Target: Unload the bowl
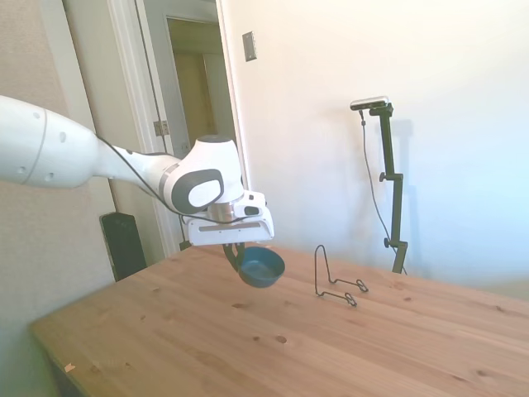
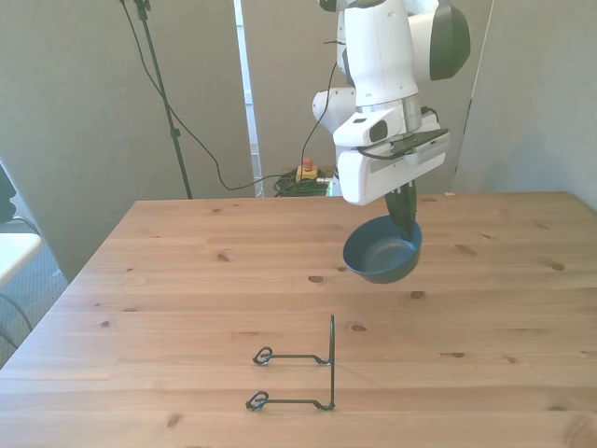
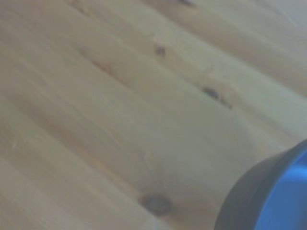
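Bowl (image 2: pixel 382 254) hangs tilted from tool (image 2: pixel 403 217), seemingly pinched.

One dark blue bowl (image 2: pixel 382 254). One black wire stand (image 2: pixel 300 375). One wooden bench (image 2: pixel 168 308) carrying the stand. One white robot arm (image 2: pixel 387 65), with one gripper (image 2: pixel 403 219). No second bowl or stand shows.

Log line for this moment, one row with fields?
tool: shut on bowl rim | bowl: lifted clear of table, tilted | wire stand: empty, on table, apart from bowl | phase: carrying
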{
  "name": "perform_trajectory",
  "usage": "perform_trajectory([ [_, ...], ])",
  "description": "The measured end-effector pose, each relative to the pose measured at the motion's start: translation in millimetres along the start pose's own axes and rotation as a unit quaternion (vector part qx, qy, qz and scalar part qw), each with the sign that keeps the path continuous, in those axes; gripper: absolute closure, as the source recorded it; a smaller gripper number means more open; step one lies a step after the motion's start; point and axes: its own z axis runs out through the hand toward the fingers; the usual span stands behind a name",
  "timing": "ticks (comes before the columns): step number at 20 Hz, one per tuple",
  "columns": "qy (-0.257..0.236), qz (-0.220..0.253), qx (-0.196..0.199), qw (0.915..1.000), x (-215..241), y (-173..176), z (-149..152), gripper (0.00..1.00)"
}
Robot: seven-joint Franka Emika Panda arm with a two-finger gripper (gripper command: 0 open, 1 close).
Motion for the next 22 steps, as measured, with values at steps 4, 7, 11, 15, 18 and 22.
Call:
perform_trajectory([
  [4,-0.032,0.068,-0.052,0.9958,-46.3,29.8,11.7,1.00],
  [7,-0.037,0.096,-0.057,0.9930,-50.7,40.8,13.5,1.00],
  [11,-0.049,0.119,-0.081,0.9884,-46.4,50.0,26.6,1.00],
  [15,-0.072,0.127,-0.097,0.9846,-39.1,47.4,45.1,1.00],
  [18,-0.083,0.130,-0.107,0.9822,-35.1,41.2,54.1,1.00],
  [22,-0.099,0.135,-0.115,0.9792,-28.5,35.8,62.6,1.00],
])
